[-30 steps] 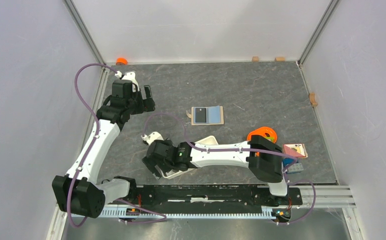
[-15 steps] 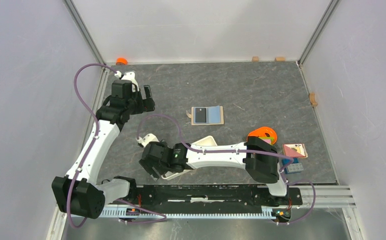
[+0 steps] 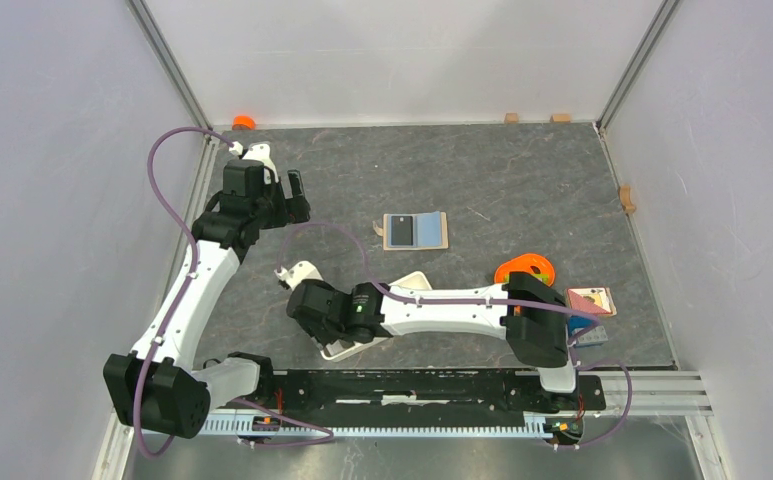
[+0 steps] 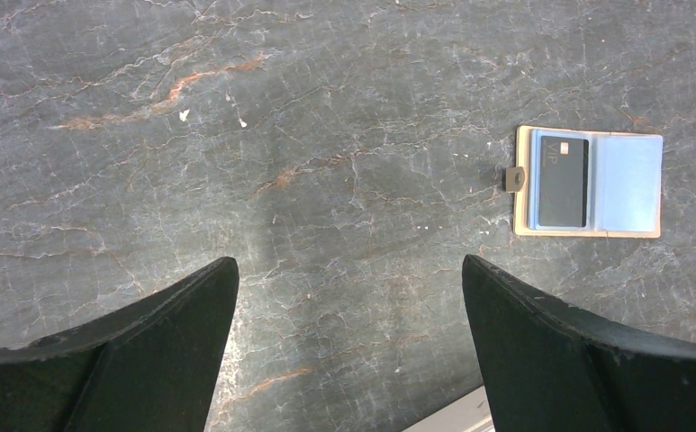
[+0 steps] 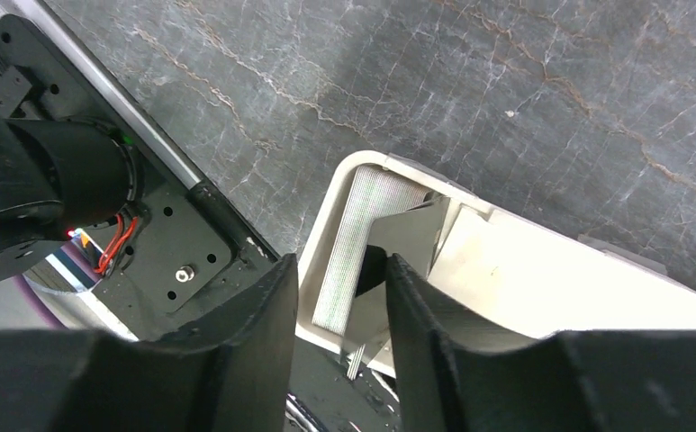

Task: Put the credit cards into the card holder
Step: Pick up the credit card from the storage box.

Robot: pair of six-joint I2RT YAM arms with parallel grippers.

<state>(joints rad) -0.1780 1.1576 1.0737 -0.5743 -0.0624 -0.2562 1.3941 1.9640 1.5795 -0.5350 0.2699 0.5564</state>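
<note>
— Right gripper [image 5: 341,270] has rolled at the wrist over the near-left end of the white tray [image 3: 417,283] since a second ago, and its fingers have drawn in from a wide spread. Has anything else moved?

— No, the rest lies as it did. On the dark veined table [image 3: 522,190] the left arm reaches to 10 o'clock, and the right arm stretches along the near side, pointing toward 9 o'clock.

— How do the fingers stand?

— Left gripper [image 4: 348,270] hangs above bare table, its fingers spread wide. The right one's fingers stand roughly half closed, straddling the white tray's corner at 7 o'clock. A ribbed white strip [image 5: 348,243] and a small dark shape [image 5: 373,268] sit in the gap. Too little of that shape shows to name it, and whether the fingers clamp anything cannot be told.

— Where are the task's things?

— The white tray lies slanted from 7 o'clock toward the centre, mostly under the right forearm. The card holder, an open tan wallet [image 4: 628,184], lies at the table's centre, well apart from it. The orange bowl [image 3: 525,270] sits at 4 o'clock. One black credit card [image 4: 563,180] lies flat in the wallet's 9 o'clock half.
</note>
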